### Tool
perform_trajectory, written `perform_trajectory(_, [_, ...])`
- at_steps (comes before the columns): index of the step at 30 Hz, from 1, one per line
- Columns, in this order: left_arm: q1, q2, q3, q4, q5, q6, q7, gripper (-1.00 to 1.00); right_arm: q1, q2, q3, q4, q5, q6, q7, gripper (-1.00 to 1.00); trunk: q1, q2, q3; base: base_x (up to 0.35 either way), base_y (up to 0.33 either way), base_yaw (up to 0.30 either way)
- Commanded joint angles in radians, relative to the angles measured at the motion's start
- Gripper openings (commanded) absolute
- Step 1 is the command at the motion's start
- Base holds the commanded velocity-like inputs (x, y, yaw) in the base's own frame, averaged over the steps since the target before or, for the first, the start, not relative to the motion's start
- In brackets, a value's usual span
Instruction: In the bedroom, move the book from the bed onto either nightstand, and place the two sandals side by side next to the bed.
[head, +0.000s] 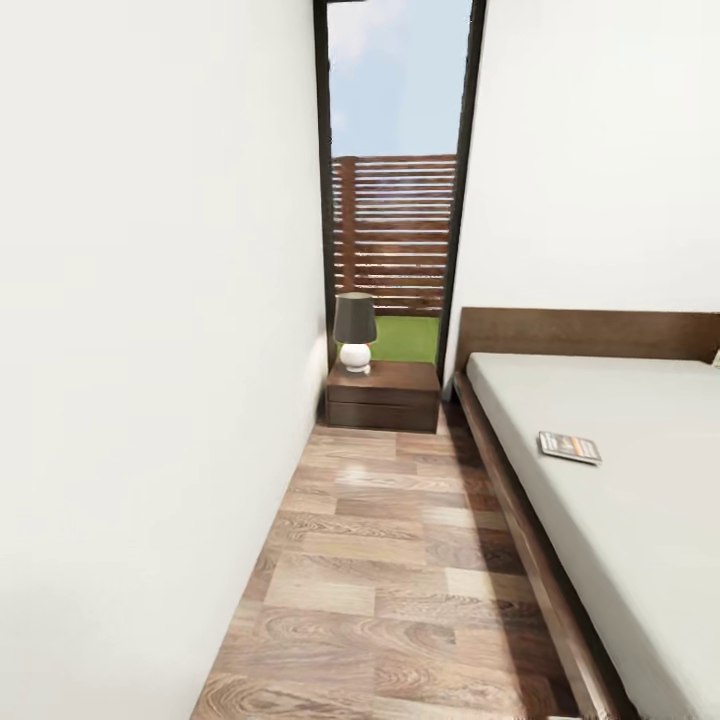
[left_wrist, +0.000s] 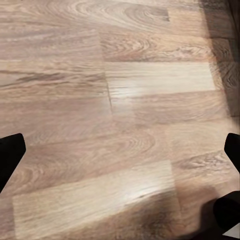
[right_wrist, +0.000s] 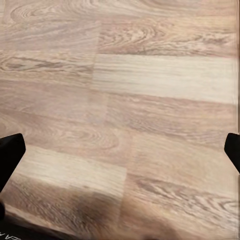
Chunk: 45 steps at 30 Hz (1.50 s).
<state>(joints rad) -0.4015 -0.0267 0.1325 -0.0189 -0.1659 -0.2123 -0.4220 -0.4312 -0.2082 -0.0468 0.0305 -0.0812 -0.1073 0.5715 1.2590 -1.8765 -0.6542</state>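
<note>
Head view, room: I look down a narrow strip of light brown wood-plank floor between a plain white wall and the large low bed with pale grey-white mattress and dark brown wooden frame.
Head view, book: the small thin paperback with dark grey cover and orange band lies flat on the mattress, near the edge that faces the floor strip, about halfway along the part of the bed I can see.
Head view, nightstand: the low dark brown wooden drawer cabinet stands at the far end of the strip, just beside the head of the bed, under a tall black-framed window.
Head view, lamp: a small lamp with a round white base and dark grey shade stands on the cabinet's top, toward the wall side.
Left wrist view, left gripper: I see its two black fingertips at opposite edges of the picture, spread wide, with bare plank floor between them and nothing held.
Left wrist view, surroundings: beyond the fingers lies plank floor, and a dark shadowed band sits off to one side.
Right wrist view, right gripper: its black fingertips are likewise far apart, empty, hanging over the planks.
Right wrist view, book: I cannot place it relative to this gripper from here.
</note>
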Motion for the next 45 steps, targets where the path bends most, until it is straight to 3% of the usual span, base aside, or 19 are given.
perform_trajectory(1, [0.0,0.0,0.008,0.0,-0.01,-0.004,-0.001,1.0,-0.001,0.0,-0.004,0.003,-0.006,-0.002,0.005,1.0,0.0,0.0,-0.001,0.0,0.0,-0.177])
perform_trajectory(19, [0.0,0.0,0.009,0.0,-0.01,-0.004,-0.001,1.0,-0.001,0.0,-0.004,0.003,-0.008,-0.002,0.005,1.0,0.0,0.0,-0.001,0.01,0.001,-0.145])
perform_trajectory(45, [0.0,0.001,0.009,0.0,-0.01,-0.005,-0.001,1.0,-0.001,0.0,-0.004,0.003,-0.008,-0.002,0.005,1.0,0.0,0.0,-0.001,0.291,0.084,-0.003])
